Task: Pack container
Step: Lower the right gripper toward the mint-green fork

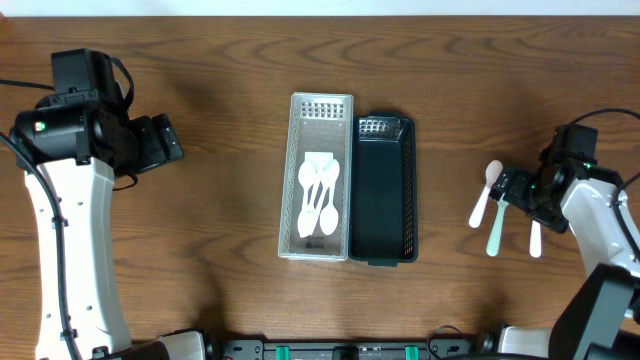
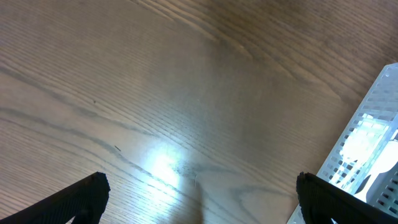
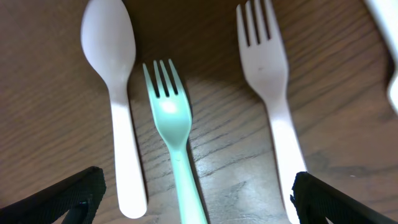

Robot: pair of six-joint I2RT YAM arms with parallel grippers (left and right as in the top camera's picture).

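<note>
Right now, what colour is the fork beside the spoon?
Mint green plastic fork; clearest in right wrist view.

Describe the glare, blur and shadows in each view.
Overhead: even light and sharp focus, with only faint shadows around the white tray and black tray. Left wrist: a bright glare patch on the table, the whole frame sharp, and the white tray washed out at the right edge. Right wrist: close and slightly blurred, with a highlight on the green fork and darker wood toward the top beside the white fork.
</note>
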